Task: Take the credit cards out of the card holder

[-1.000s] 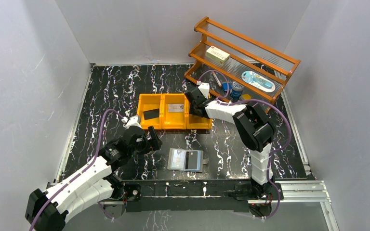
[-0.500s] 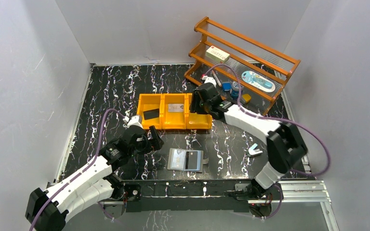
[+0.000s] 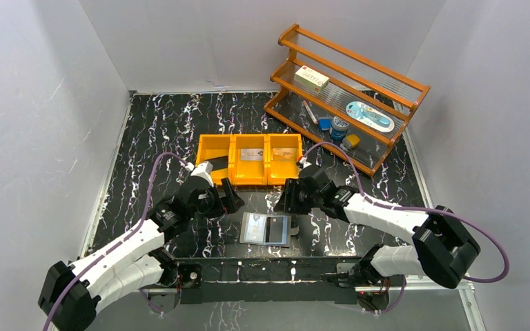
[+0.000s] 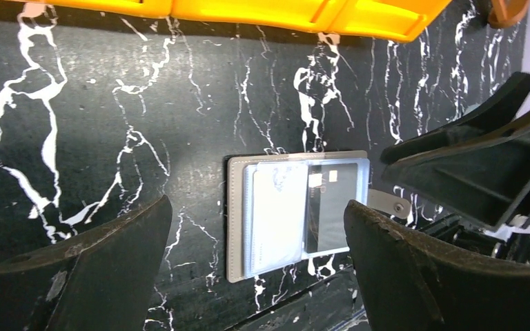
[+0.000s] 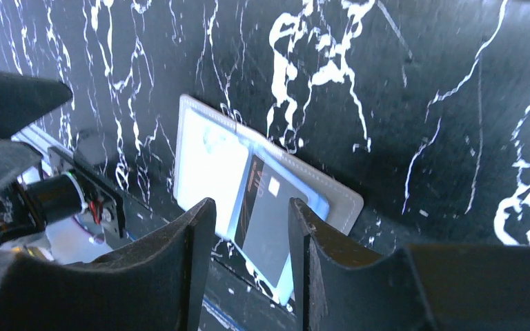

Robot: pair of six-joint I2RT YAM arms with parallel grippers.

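1. Jaws on the left arm [image 3: 121, 248] are released and spread wide, with nothing between them. They hang over bare worktop [image 3: 165, 124], just left of the holder [image 3: 266, 229] and in front of the bin [image 3: 255, 181].
2. We see the right jaws parted about halfway and also grasping nothing. They hang over the holder's far right corner, and the wrist view shows the holder [image 5: 207, 152] through the gap between them.
3. Neither pair touches the worktop.
4. The holder [image 4: 297, 214] lies open and flat, lining up, near the front edge of the worktop between the two arms.
5. A black card [image 3: 273, 229] sits tucked in the holder's right leaf, seen also from the left wrist [image 4: 331, 207] and the right wrist [image 5: 269, 221]. The left leaf holds a pale card.
6. Behind the holder stands the orange bin, with three compartments side by side.
7. Its left compartment holds a loose black card [image 3: 217, 163], partly behind the left arm. The middle one holds a grey card [image 3: 251, 154]. The right one holds a tan card [image 3: 283, 154], which is hard to pick out against the orange.
8. The right arm [image 3: 386, 214] reaches in low from the right.
9. At the far right corner stands a wooden rack [image 3: 359, 103], with a cream box [image 3: 312, 78] on its upper shelf and small items below.
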